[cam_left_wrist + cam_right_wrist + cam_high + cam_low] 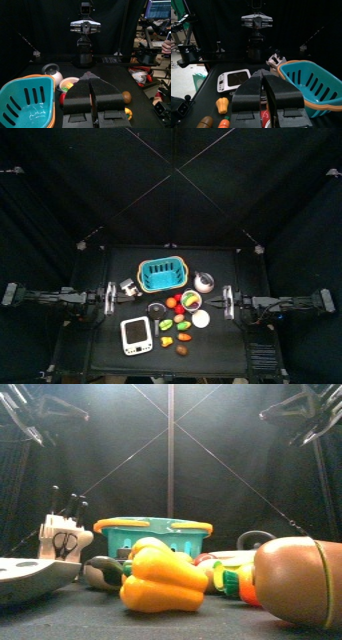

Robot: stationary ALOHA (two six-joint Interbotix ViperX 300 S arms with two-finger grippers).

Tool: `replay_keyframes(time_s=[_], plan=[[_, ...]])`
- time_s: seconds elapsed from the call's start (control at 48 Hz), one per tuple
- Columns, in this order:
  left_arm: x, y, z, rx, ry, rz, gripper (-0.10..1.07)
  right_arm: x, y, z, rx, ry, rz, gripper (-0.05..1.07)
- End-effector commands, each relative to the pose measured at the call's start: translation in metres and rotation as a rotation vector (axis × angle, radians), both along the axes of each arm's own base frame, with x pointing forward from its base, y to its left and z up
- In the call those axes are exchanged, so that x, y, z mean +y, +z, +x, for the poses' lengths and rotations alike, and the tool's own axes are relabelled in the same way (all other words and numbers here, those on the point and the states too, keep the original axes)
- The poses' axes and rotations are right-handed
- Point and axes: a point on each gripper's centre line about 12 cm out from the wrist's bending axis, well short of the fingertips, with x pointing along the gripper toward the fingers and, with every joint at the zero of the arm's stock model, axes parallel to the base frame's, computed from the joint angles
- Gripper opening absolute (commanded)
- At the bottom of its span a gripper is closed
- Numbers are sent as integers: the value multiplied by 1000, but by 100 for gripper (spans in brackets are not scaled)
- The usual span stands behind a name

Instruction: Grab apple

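The apple [174, 303] is a small red round fruit in the back part of a cluster of toy foods in the table's middle. In the left wrist view a red piece [62, 98] shows beside the jaws; I cannot tell whether it is the apple. My left gripper [110, 297] rests at the table's left edge, shut and holding nothing, its tip [92, 81] pointing toward the foods. At the right edge my right gripper [227, 300] is also shut and holds nothing [262, 76].
A teal basket [162, 275] stands at the back, a round metal object [205, 281] to its right. A white device [136, 335] lies front left. A yellow pepper [163, 579] and a big brown item [301, 582] lie near the front edge. A white object [63, 539] stands left.
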Motion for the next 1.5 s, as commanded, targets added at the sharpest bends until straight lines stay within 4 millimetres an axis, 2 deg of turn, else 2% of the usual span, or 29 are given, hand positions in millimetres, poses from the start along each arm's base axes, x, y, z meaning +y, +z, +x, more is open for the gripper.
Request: replay_keyframes(time_s=[0.0, 0.146, 0.375, 0.625, 0.75, 0.917, 1.146, 1.292, 1.479], plan=[[-3, 3, 7, -9, -14, -5, -3, -1, 4, 8, 9, -3, -3, 3], [-7, -2, 19, 0, -33, 0, -3, 2, 3, 28, 83, 14, -64, 1], [-13, -1, 40, -22, -56, 1, -3, 3, -12, 60, 279, 26, -114, 1], [-15, 7, 56, -35, -61, 0, -3, 3, -12, 64, 300, 25, -99, 1], [-16, 4, 65, -17, -61, 4, -3, 1, -10, 66, 299, 14, -74, 1], [-16, 2, 77, 4, -61, 5, -3, -2, -17, 71, 331, -5, -7, 1], [-16, -7, 79, 34, -60, 0, -1, -7, -31, 85, 389, -43, 135, 2], [-15, -8, 74, 32, -57, -1, 0, -6, -31, 101, 404, -56, 231, 3], [-11, -11, 70, 35, -39, -6, 1, 1, -39, 122, 496, -52, 325, 17]])
